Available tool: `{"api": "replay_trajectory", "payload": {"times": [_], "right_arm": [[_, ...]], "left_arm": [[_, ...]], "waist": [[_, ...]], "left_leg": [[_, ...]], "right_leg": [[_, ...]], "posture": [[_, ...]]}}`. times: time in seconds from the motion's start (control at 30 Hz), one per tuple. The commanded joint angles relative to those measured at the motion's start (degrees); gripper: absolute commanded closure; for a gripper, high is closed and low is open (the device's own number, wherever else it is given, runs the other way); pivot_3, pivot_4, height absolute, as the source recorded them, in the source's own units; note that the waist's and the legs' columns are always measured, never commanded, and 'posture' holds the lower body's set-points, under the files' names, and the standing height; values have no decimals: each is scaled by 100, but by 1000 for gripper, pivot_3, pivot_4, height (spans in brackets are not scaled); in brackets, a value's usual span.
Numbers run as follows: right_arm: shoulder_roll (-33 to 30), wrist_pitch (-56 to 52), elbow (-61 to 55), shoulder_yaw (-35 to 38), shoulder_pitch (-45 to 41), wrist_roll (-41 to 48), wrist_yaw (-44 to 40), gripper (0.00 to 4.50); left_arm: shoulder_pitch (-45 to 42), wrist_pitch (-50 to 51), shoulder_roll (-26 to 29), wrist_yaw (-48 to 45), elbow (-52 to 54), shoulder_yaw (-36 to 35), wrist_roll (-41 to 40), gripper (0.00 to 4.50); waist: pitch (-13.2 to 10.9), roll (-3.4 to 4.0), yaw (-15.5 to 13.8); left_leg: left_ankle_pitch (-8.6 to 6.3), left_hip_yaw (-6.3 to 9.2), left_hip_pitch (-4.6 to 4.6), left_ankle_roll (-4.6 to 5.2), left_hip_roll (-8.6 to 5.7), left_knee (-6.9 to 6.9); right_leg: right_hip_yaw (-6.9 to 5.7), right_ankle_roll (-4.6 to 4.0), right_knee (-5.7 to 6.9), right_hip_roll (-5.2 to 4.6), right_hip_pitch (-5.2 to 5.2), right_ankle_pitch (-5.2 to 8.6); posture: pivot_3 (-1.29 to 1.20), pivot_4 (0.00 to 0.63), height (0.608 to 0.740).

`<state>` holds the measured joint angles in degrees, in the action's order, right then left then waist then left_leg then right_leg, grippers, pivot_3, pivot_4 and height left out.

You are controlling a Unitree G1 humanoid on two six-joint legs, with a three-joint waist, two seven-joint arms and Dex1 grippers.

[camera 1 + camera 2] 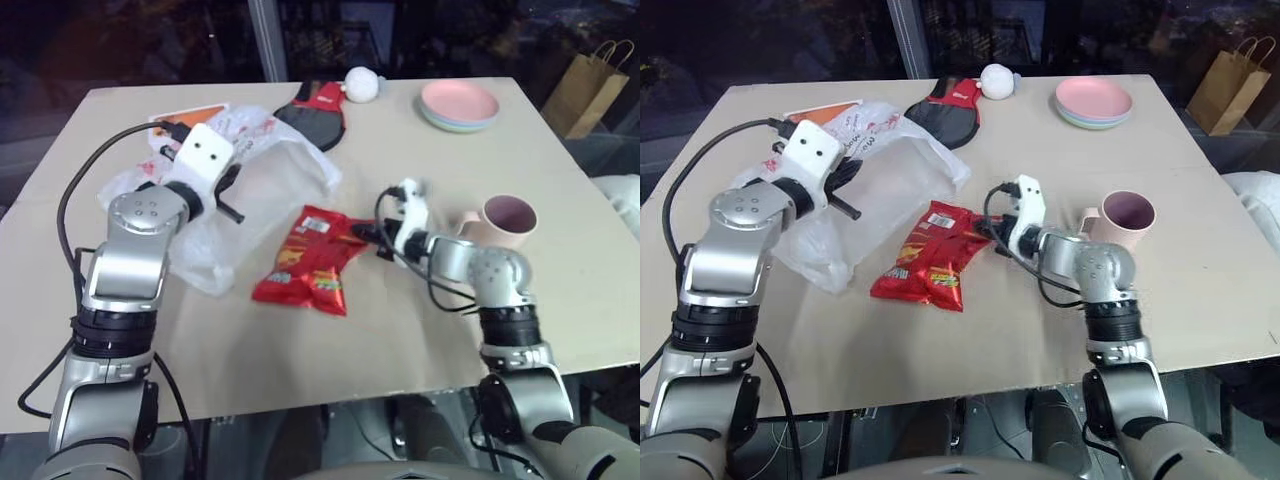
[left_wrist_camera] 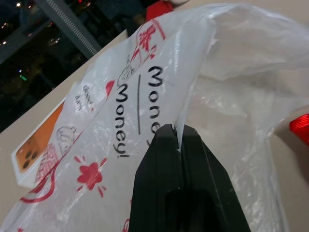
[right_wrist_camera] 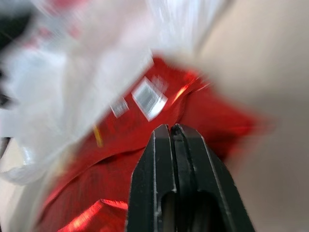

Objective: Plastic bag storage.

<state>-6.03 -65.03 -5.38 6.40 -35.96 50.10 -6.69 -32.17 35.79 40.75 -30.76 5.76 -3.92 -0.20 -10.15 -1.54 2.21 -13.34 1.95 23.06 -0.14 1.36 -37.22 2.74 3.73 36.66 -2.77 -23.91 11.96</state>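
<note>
The plastic bag (image 1: 272, 165), crinkly translucent white film with red marks and black text, lies spread on the left half of the table. My left gripper (image 2: 176, 128) is shut on a thin fold of its edge, and the film lifts a little there. A small shiny red snack packet (image 1: 308, 262) lies in the middle of the table, its far-left part touching the bag. My right gripper (image 3: 173, 127) is shut at the packet's right corner, with a crease of the red foil (image 3: 120, 159) pinched between its fingertips.
A pink mug (image 1: 508, 220) stands just right of my right wrist. Stacked pastel plates (image 1: 459, 103), a white ball (image 1: 361, 83) and a red-and-black paddle-shaped thing (image 1: 318, 110) sit along the far edge. An orange-and-white box (image 1: 190, 113) lies under the bag's far side. A paper bag (image 1: 590, 85) stands on the floor beyond.
</note>
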Motion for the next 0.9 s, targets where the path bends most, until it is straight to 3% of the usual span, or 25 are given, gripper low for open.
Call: {"api": "replay_trajectory", "payload": {"times": [0.03, 0.3, 0.43, 0.7, 0.9], "right_arm": [[53, -372, -787, 157, 238, 573, -51, 3770], [363, -126, -416, 67, 280, 8, 411, 98], [528, 242, 470, 42, 86, -412, 334, 98], [808, 239, 1080, -93, -94, -505, -147, 98], [881, 238, 1131, -104, -187, -480, -503, 2729]], "left_arm": [[-6, -169, 43, 49, 136, -114, -12, 4500], [-81, -258, 17, 8, 49, -88, -35, 4500], [-71, -253, 52, -17, 76, -112, -42, 4500], [18, -202, 68, -42, 195, -162, -79, 4500], [-70, 124, 46, -372, 397, -277, -570, 4500]], "waist": [[0, -1, 9], [0, 0, 22], [0, 0, 25], [-1, 2, 34], [-1, 2, 27]], "left_leg": [[0, 0, -1, 0, 0, 1], [0, -5, -11, 0, 3, 2], [0, -5, -10, 0, 2, 2], [0, -4, -9, 0, 3, 6], [0, -4, -8, 0, 2, 9]], "right_leg": [[0, 0, 0, 0, 0, 0], [8, 1, 9, 6, 1, 1], [8, 0, 8, 5, 0, 0], [7, 0, 5, 6, -1, 0], [6, 0, 4, 5, -1, 0]], "posture": [[0, 150, 740], [0, 150, 740], [0, 150, 740], [0, 150, 740], [0, 150, 740]]}}
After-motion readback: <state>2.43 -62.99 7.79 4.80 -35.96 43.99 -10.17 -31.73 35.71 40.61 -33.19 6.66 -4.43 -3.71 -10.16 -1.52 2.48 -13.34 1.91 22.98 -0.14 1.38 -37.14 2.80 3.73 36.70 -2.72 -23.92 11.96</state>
